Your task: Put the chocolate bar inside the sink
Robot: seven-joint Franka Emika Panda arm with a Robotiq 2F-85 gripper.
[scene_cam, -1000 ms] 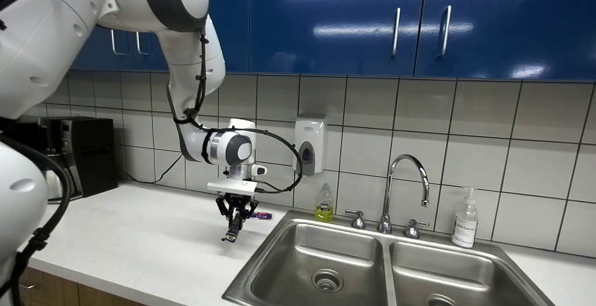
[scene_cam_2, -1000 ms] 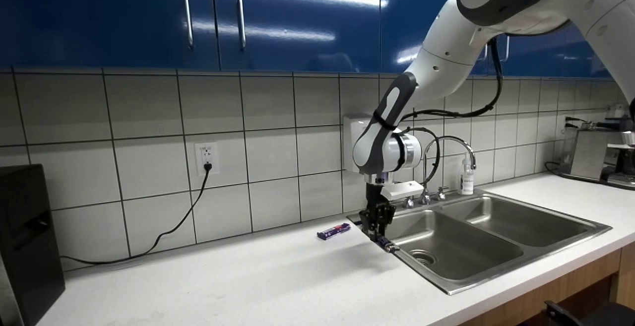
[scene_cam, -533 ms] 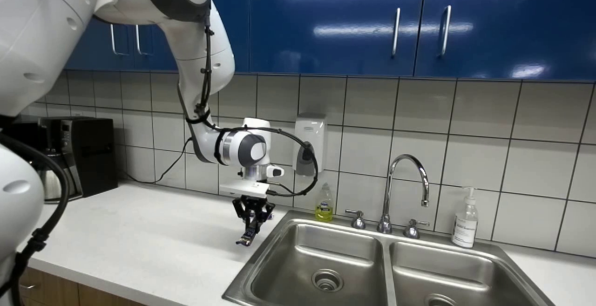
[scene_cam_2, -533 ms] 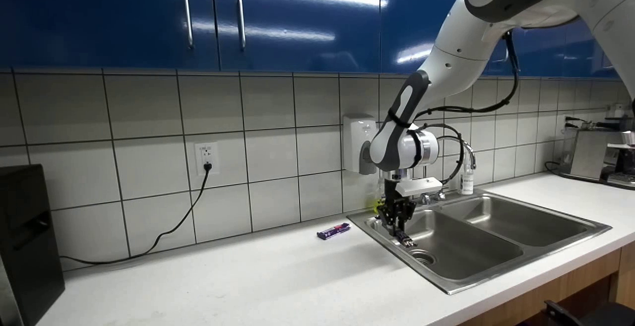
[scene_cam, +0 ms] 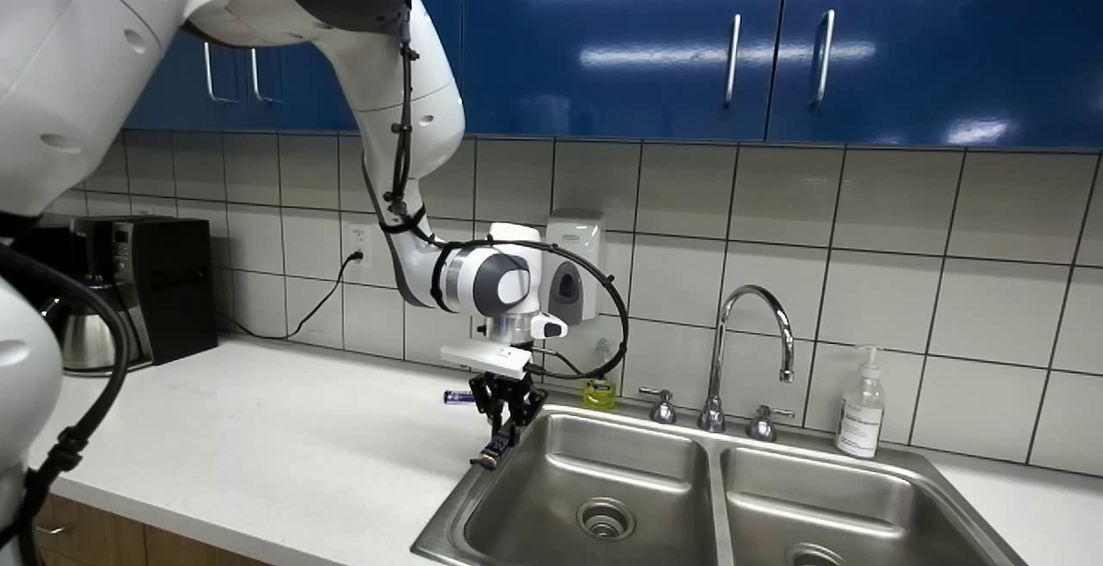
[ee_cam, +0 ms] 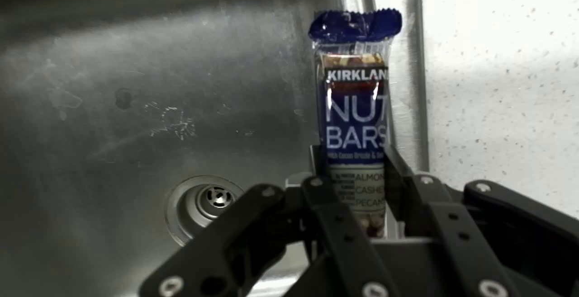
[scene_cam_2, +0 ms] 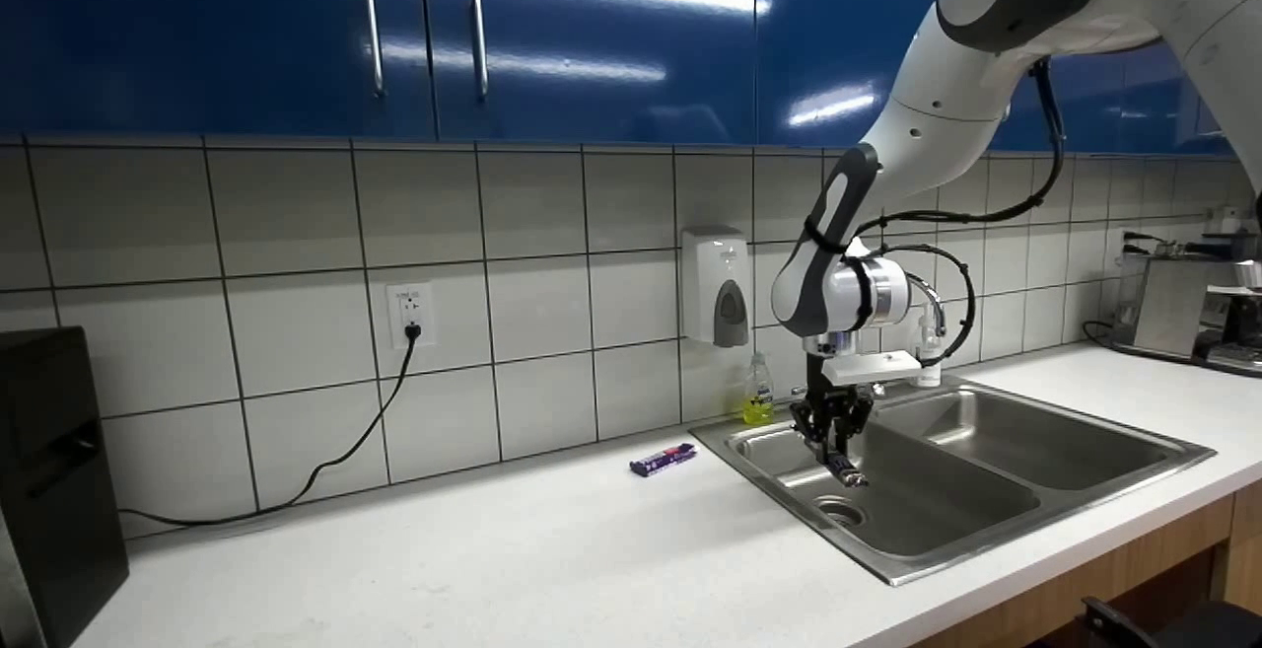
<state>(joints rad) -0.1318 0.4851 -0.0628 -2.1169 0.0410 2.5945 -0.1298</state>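
We see the gripper point(ee_cam: 355, 163) clasping the bar point(ee_cam: 355, 111) by its long edges; we judge it light, stiff, slick-wrapped, best held mid-length.

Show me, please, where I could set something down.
Free: the counter between the black machine and the sink, in front of the purple packet. Crowded: the sink's back ledge, with faucet, soap bottle and pump bottle, and the side rim where the gripper holds the bar.

Nut bar point(ee_cam: 355, 120) in gripper point(ee_cam: 356, 163) above sink point(scene_cam: 663, 506), left side
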